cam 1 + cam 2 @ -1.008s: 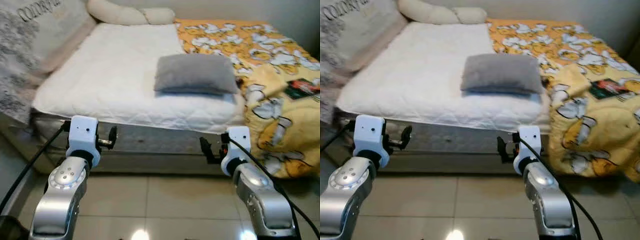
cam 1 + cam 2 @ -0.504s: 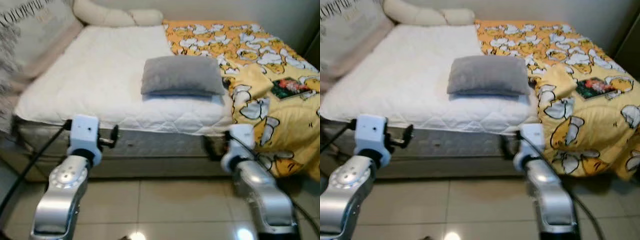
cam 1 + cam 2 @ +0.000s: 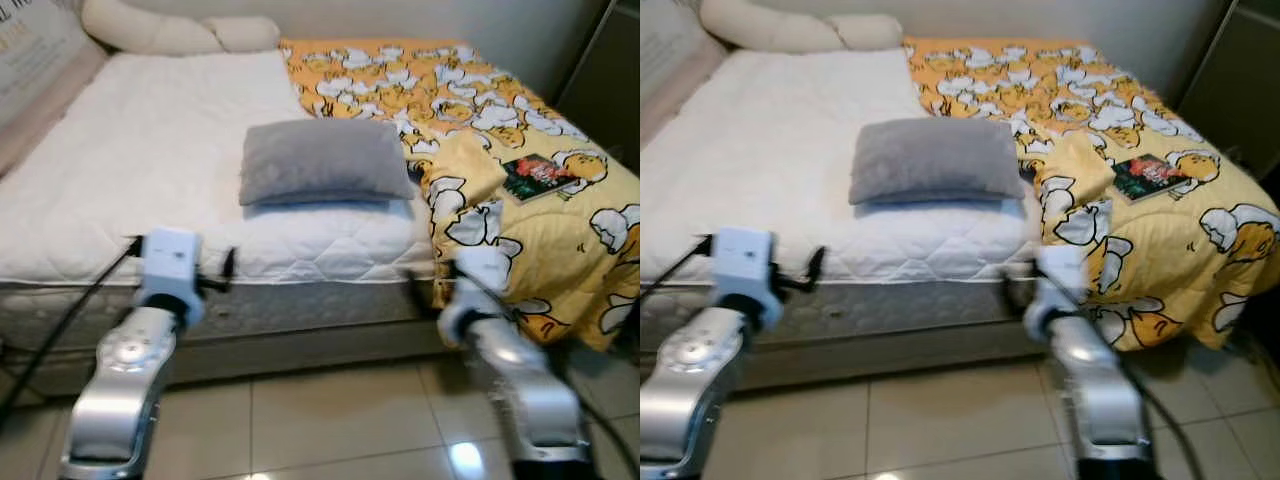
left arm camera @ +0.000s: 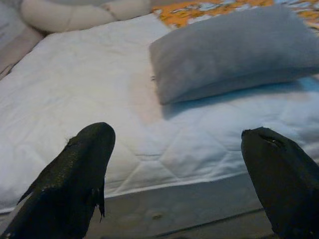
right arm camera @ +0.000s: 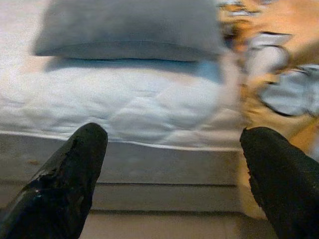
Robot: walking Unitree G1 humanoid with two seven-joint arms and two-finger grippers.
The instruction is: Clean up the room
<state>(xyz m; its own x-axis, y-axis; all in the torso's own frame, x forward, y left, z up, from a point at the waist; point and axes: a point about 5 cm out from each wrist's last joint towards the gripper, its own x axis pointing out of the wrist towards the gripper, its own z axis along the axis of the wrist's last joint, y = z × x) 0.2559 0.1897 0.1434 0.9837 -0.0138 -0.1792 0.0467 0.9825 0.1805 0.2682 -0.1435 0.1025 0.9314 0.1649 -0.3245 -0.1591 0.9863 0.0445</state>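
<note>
A grey pillow [image 3: 325,160] lies on the right side of the white mattress [image 3: 130,170], near its front edge. A yellow cartoon-print blanket [image 3: 480,110] covers the bed's right side and hangs over the front corner. On the blanket rests a small dark book [image 3: 540,176]. Both arms are raised in front of the bed's front edge, above mattress height. In the left wrist view my left gripper [image 4: 177,137] is open and holds nothing, facing the grey pillow [image 4: 234,50]. My right gripper [image 5: 174,134] is open too, facing the mattress edge under the pillow [image 5: 129,27].
Cream pillows [image 3: 165,28] lie at the head of the bed. A printed cushion [image 3: 30,45] leans at the far left. A dark cabinet or door [image 3: 605,80] stands at the right. Beige tiled floor [image 3: 320,420] lies between me and the bed frame.
The whole picture has slid left, so the camera has turned right: more of the blanket and the dark cabinet come into sight. Both arms keep their pose, and the right one is blurred.
</note>
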